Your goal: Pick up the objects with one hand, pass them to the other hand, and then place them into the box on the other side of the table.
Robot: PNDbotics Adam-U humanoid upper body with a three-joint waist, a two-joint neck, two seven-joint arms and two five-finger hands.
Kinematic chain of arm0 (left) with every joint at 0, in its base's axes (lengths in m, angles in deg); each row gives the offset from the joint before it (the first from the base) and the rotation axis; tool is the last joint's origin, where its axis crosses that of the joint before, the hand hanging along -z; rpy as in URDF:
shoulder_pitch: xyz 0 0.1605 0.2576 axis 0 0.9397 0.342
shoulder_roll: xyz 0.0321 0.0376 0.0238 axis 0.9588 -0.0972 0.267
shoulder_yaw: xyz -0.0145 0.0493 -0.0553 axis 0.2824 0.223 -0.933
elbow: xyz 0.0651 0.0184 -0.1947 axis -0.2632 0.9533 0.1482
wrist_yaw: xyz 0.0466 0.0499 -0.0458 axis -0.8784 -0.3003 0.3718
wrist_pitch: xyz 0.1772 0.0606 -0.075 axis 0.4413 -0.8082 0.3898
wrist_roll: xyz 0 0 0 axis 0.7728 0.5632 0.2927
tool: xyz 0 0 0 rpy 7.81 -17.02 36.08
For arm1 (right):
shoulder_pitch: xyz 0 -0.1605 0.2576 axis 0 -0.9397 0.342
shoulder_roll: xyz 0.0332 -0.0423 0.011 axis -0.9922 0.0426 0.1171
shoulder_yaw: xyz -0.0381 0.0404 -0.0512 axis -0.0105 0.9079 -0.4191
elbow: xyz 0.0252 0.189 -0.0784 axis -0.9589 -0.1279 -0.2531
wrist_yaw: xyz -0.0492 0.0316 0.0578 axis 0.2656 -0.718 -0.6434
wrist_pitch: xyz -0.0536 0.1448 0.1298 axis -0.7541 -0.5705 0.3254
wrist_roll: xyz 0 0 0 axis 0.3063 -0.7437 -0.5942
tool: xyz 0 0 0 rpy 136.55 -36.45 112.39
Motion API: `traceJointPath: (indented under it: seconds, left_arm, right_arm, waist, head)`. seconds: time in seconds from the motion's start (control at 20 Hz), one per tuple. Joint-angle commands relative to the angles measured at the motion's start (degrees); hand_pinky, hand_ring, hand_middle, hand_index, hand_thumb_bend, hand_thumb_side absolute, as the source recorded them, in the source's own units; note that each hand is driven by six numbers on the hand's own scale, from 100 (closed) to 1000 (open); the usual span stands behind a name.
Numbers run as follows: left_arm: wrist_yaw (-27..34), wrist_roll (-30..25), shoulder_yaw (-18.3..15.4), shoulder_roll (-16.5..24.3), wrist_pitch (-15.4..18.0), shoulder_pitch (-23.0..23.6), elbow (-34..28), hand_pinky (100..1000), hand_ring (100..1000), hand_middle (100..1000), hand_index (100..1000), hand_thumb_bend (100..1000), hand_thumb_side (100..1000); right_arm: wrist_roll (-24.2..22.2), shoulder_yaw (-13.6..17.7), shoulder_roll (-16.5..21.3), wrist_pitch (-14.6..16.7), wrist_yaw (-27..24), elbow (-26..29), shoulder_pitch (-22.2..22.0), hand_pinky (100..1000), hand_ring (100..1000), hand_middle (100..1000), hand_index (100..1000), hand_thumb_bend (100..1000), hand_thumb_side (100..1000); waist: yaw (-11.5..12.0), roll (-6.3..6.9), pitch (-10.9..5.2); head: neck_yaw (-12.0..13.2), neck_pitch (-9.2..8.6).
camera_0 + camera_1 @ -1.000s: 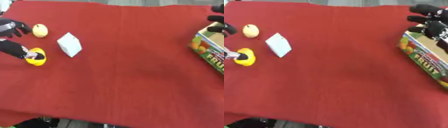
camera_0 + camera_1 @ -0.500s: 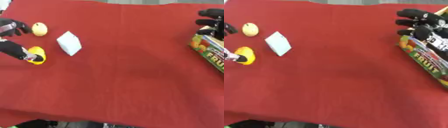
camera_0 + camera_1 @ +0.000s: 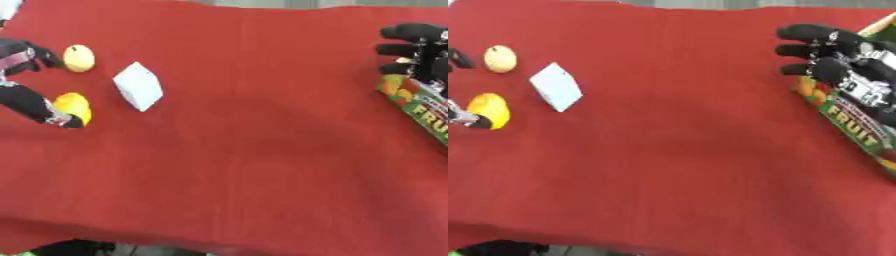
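Yellow fruit (image 3: 72,106), smooth and rounded, lies on the red cloth of the tabletop (image 3: 262,150), just left and below the white box-shaped block (image 3: 138,85), with the left hand (image 3: 26,100) touching its left side; whether the dark fingers (image 3: 39,111) curl around it cannot be told. A second, paler yellow fruit (image 3: 79,58) sits left and above the block. Far to the block's right, the right hand (image 3: 833,52) hovers with fingers spread beside the printed cardboard fruit box (image 3: 859,127). The left hand is plainly nearer the fruit.
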Motion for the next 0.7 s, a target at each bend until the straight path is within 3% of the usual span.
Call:
traceJointPath:
  seconds: [0.05,0.7]
  left_arm:
    - [-0.8,-6.0,0.0,2.5,-4.9,-1.1,0.5,872,855,823,856,765,314]
    - [-2.9,-8.5,2.0,1.3,-4.1,-3.9,4.4,874,858,828,850,761,326]
  right_arm:
    - [-1.0,-0.5,0.4,0.0,0.4,0.7,1.1,935,1000,995,979,100,593]
    - [-2.2,-1.5,0.0,0.0,0.9,0.1,1.8,935,1000,994,979,100,596]
  waist:
    - [-0.1,0.16,-0.71]
    - [-0.3,0.26,-0.84]
  head:
    - [0.2,-0.07]
    - [1.1,0.0]
